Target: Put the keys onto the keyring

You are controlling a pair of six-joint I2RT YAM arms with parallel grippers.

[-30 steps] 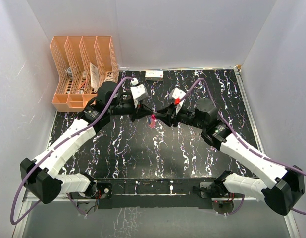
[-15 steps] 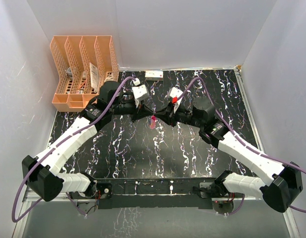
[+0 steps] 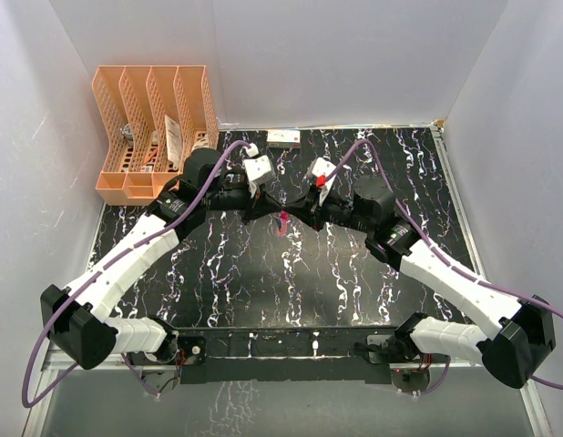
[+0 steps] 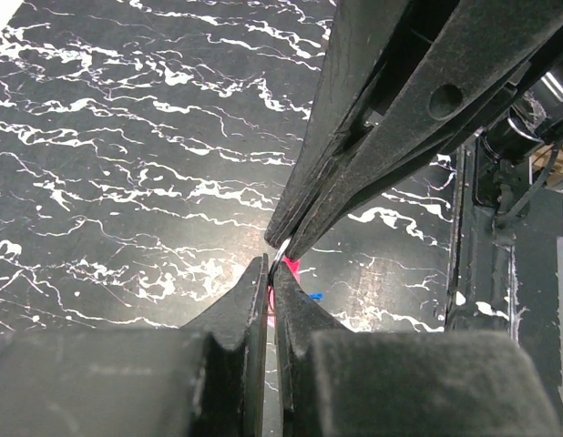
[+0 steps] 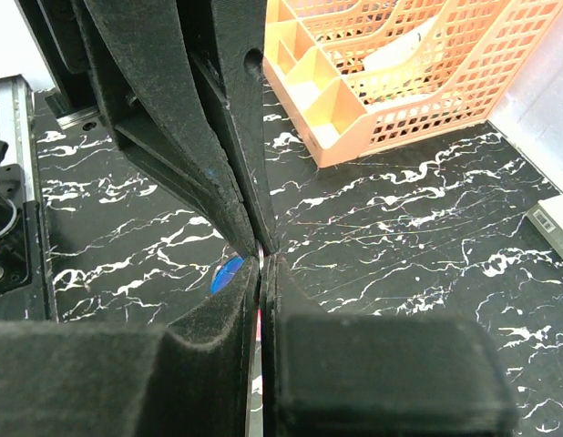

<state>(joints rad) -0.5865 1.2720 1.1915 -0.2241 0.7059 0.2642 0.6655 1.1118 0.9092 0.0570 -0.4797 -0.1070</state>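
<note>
Both grippers meet tip to tip above the middle of the black marbled table. The keyring's red strap (image 3: 282, 222) hangs just below where they meet. My left gripper (image 3: 276, 213) (image 4: 268, 270) is shut on the keyring, whose thin metal ring (image 4: 280, 254) and red strap (image 4: 290, 267) peek out at its tips. My right gripper (image 3: 291, 215) (image 5: 263, 261) is shut on the same ring (image 5: 261, 256) from the opposite side. The blue key head (image 5: 227, 272) (image 4: 313, 296) shows just beside the fingertips; I cannot tell whether it is on the ring. The silvery key is hidden.
An orange mesh file organiser (image 3: 154, 109) (image 5: 418, 73) stands at the back left corner. A small white box (image 3: 283, 137) lies against the back wall. White walls enclose the table on three sides.
My right gripper has shut its jaws and edged left onto the ring at the left gripper's tips. The left gripper stays shut; the red strap hangs at about the same height.
</note>
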